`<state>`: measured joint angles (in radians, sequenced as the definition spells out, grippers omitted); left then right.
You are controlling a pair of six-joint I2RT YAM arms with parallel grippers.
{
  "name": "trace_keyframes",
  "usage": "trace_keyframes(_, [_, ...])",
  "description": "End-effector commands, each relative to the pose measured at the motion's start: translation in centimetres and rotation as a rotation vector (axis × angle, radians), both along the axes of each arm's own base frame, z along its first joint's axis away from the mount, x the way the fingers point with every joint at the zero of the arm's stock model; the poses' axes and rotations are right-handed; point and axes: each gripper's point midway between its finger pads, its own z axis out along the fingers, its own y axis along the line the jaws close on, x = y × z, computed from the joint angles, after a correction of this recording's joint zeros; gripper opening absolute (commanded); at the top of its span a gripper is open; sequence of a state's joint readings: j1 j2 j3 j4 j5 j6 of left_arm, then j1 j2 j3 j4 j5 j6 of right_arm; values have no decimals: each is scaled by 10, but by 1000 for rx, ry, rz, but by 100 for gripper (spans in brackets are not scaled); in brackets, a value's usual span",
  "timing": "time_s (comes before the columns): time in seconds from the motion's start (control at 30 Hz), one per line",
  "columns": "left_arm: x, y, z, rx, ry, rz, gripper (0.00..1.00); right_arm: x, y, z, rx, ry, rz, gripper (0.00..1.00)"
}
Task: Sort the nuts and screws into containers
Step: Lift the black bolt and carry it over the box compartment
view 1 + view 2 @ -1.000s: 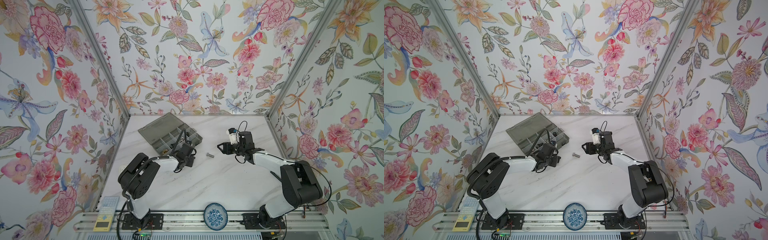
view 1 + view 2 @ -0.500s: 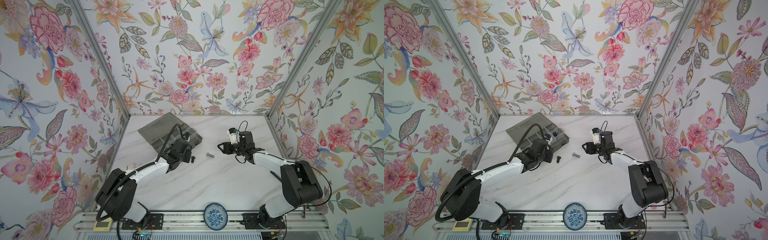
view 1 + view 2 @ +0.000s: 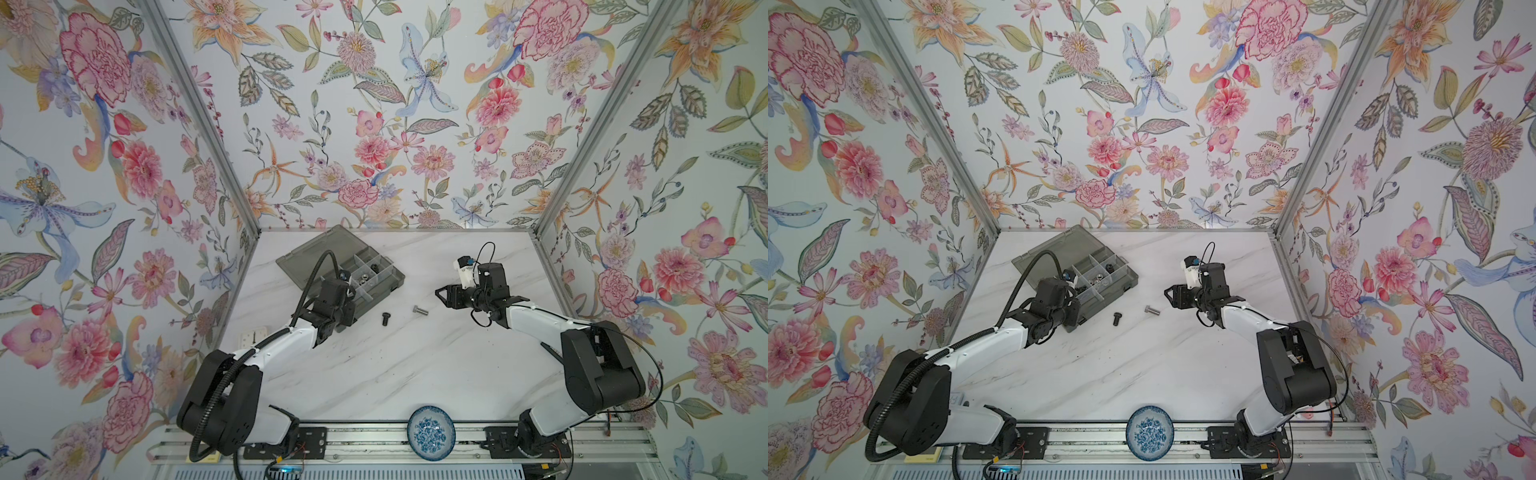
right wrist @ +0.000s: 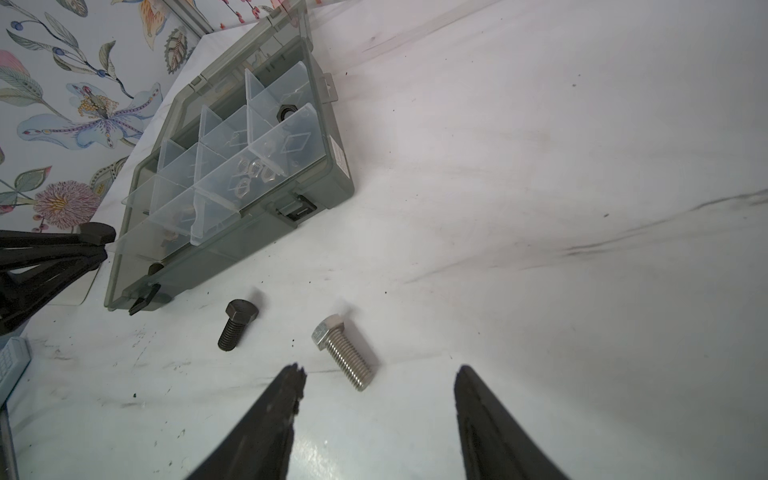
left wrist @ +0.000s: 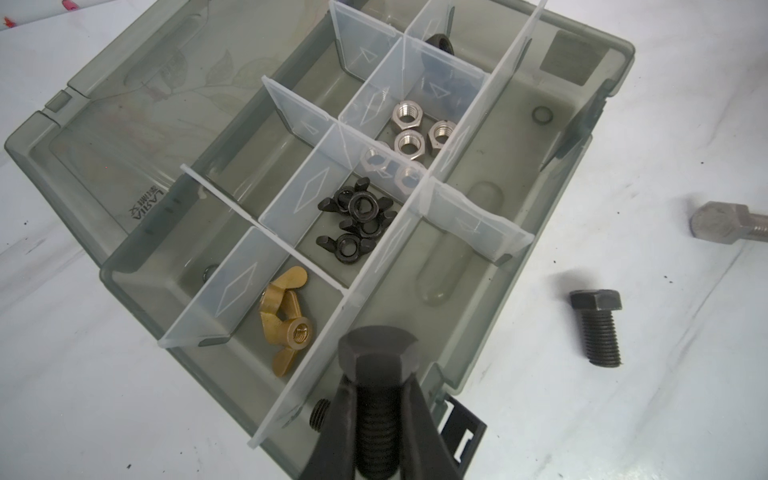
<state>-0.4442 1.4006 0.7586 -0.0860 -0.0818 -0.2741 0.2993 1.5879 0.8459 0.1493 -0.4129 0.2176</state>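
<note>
Left claw (image 5: 376,411) is clamped on a black bolt (image 5: 377,353) by its threads. The bolt's long axis runs along the fingers, head past the tips, over the box's (image 3: 307,255) 7 o'clock end. Right claw (image 4: 379,372) stands apart. In both top views a loose black bolt (image 3: 386,318) lies at the box's 4 o'clock, head toward 12. The silver bolt (image 3: 419,310) lies at its 3 o'clock, head toward 9.

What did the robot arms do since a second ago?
The left claw, shut on a black bolt, swung away from the loose bolts to above the organizer box's near edge. That uncovered the other black bolt on the table. The right claw stayed open by the silver bolt. The box and loose bolts did not move.
</note>
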Motion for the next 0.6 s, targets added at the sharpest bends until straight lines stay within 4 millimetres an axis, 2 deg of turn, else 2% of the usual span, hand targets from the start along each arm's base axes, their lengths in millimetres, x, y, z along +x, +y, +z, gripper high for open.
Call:
trace_keyframes(0.0, [1, -1, 3, 16, -30, -30, 0, -5, -2, -1, 7, 16, 2, 61])
trace_keyframes(0.2, [1, 4, -12, 47, 6, -10, 2, -6, -2, -2, 6, 21, 1, 62])
trace_keyframes(0.33, [2, 5, -18, 64, 25, 2, 12, -7, -3, -3, 4, 24, 1, 63])
trace_keyframes(0.57, [5, 6, -20, 72, 27, 12, 17, -7, -3, -2, 2, 23, 2, 64])
